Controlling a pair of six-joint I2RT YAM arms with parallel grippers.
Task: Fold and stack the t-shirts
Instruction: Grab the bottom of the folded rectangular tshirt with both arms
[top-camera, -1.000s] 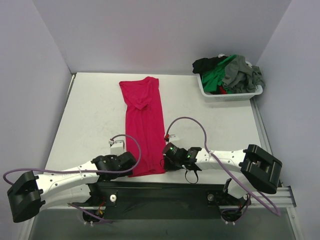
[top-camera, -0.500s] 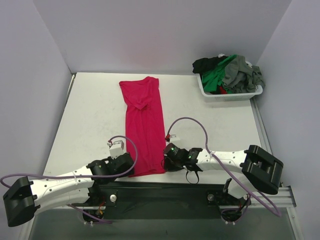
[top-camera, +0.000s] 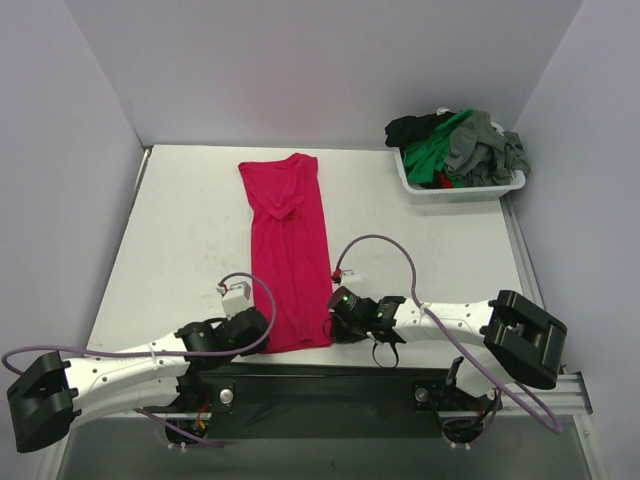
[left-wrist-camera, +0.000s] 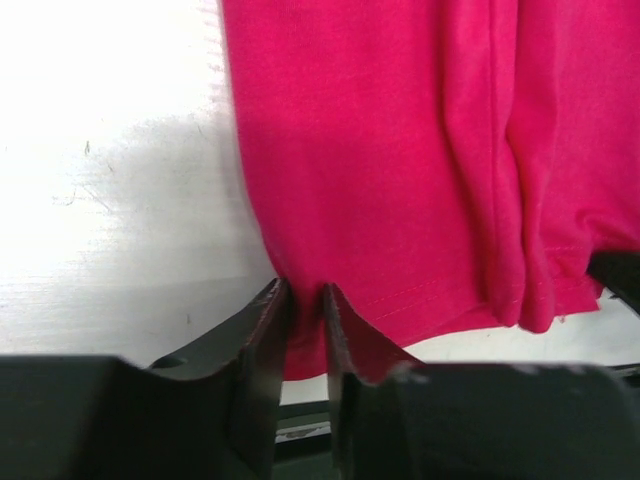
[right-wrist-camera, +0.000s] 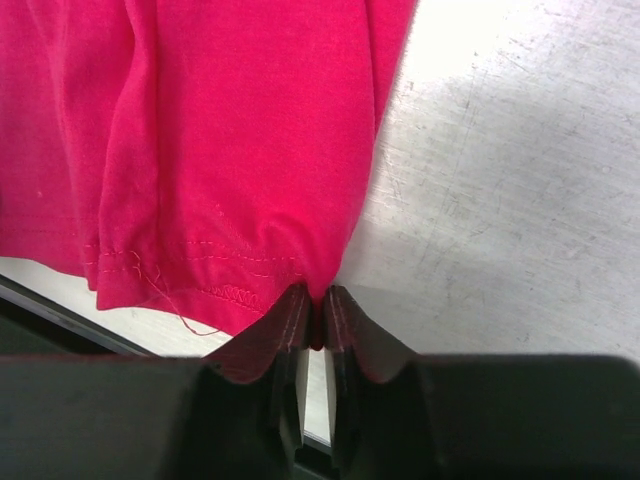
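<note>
The crimson-red t-shirt (top-camera: 289, 250) lies folded into a long strip down the middle of the table, collar end far, hem near. My left gripper (top-camera: 262, 337) is shut on the hem's near left corner (left-wrist-camera: 305, 330). My right gripper (top-camera: 331, 325) is shut on the hem's near right corner (right-wrist-camera: 318, 290). The red cloth shows in both wrist views (left-wrist-camera: 420, 160) (right-wrist-camera: 220, 130). The green (top-camera: 432, 150), grey (top-camera: 478, 150) and black (top-camera: 410, 128) t-shirts lie bunched in the basket.
The white plastic basket (top-camera: 455, 190) stands at the far right corner of the table. The table's near edge (top-camera: 300, 358) runs just below the hem. Purple walls close in on the left, back and right.
My left gripper has slid right onto the hem's left corner and closed on it. The right gripper stays put on the right corner. The shirt's near end has shifted slightly.
</note>
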